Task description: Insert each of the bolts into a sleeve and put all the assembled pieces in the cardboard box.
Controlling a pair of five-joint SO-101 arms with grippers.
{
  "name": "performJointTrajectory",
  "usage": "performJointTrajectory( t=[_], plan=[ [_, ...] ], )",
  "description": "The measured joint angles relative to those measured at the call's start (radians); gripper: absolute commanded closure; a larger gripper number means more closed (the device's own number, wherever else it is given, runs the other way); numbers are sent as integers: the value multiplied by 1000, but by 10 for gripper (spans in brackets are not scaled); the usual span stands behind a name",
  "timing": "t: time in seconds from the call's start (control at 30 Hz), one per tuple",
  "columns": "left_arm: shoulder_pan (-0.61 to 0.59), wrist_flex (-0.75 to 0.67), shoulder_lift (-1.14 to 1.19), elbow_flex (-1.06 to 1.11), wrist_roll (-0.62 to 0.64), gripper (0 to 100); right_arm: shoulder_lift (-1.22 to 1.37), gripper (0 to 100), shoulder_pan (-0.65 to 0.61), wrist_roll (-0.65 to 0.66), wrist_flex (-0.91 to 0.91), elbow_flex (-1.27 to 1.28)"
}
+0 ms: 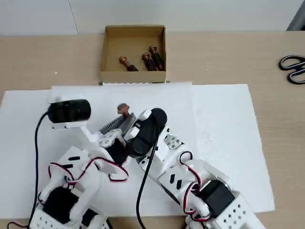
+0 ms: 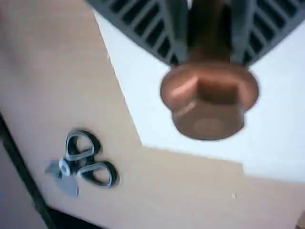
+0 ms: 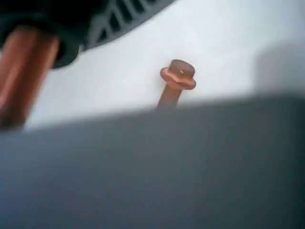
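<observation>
My left gripper (image 1: 120, 122) is shut on a copper bolt (image 2: 209, 100) over the middle of the white paper. The bolt's shaft is between the dark ribbed fingers (image 2: 138, 24), and its flanged hex head (image 1: 123, 109) sticks out past their tips. My right gripper (image 1: 137, 126) is right beside it, almost touching. In the right wrist view a copper bolt shaft is close up by a dark ribbed finger, and a bolt head (image 3: 177, 76) shows a little farther off over the paper. The cardboard box (image 1: 133, 76) stands beyond the paper with three assembled pieces (image 1: 143, 62) inside.
Black-handled scissors (image 1: 293, 68) lie on the wooden table at the far right, off the white paper (image 1: 224, 124); they also appear in the left wrist view as scissors (image 2: 81, 162). Both arm bases and their cables crowd the near edge.
</observation>
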Motion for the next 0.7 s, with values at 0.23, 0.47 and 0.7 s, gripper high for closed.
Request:
performJointTrajectory(
  t=[0.23, 0.47, 0.7],
  plan=[
    [74, 126, -2, -3, -44, 994, 2, 996, 25, 12, -35, 2],
    [101, 146, -5, -9, -68, 993, 3, 996, 38, 104, -75, 6],
    [101, 146, -5, 0, -100, 887, 5, 996, 38, 106, -75, 8]
  ],
)
